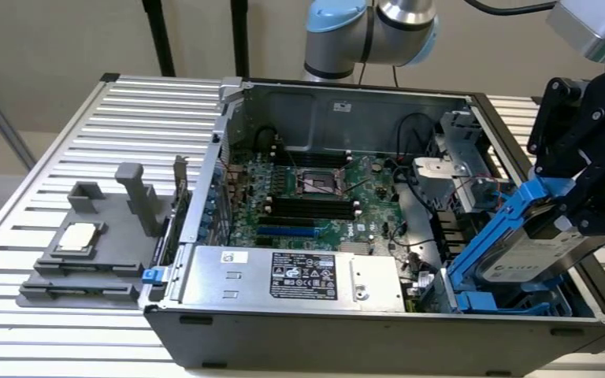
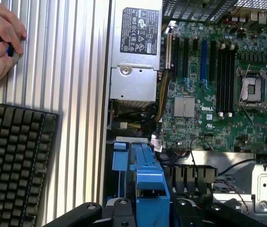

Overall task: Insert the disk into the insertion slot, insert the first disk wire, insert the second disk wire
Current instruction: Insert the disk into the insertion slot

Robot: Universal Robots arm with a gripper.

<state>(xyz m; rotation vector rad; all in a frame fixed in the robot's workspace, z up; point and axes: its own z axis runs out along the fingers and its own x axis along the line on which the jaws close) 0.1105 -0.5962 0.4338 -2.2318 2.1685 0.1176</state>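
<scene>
The gripper [image 1: 584, 206] is clamped on the disk [image 1: 528, 253], gripping it by its blue carrier frame [image 2: 148, 187]. The disk hangs tilted, with its lower end at the mouth of the insertion slot [image 1: 488, 302]. The slot sits just beside the power supply [image 1: 292, 276], on the exterior view's right, inside the open computer case [image 1: 387, 335]. The motherboard [image 1: 318, 197] lies behind the power supply.

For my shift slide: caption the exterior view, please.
The gripper holds the disk, tilted, its lower end at the insertion slot in the open computer case's corner.
</scene>
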